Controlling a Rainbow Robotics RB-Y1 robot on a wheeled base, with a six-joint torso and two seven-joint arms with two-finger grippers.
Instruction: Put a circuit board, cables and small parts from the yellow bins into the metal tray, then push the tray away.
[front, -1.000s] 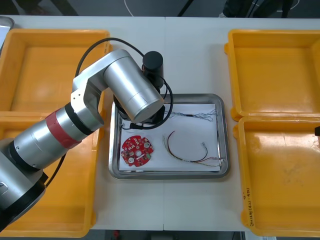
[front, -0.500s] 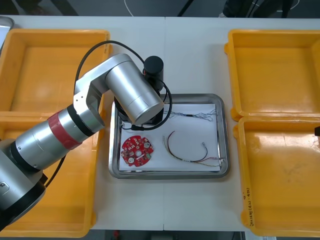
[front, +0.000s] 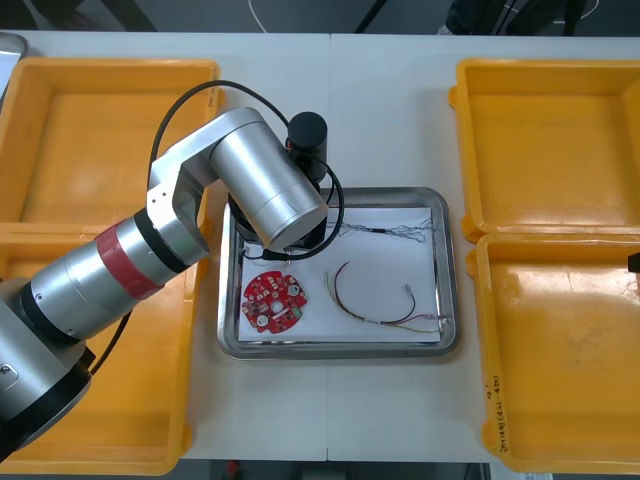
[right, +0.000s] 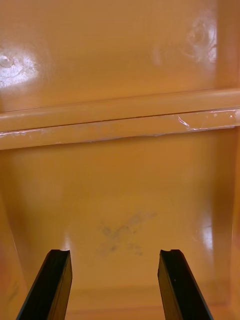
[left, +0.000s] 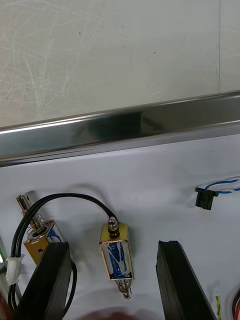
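Left claw, left wrist view: fingers spread astride a small metal part lying in the metal tray.
Step, I judge: release done; rise straight, avoiding the black cable.
Front view: my left arm over the tray's far-left corner; circuit board near-left; open table beyond the far rim.
Right claw, right wrist view: spread over a yellow bin.

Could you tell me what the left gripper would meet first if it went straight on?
Probably the small metal part lying in the metal tray, right between the fingers of the open left gripper; depth is unclear.
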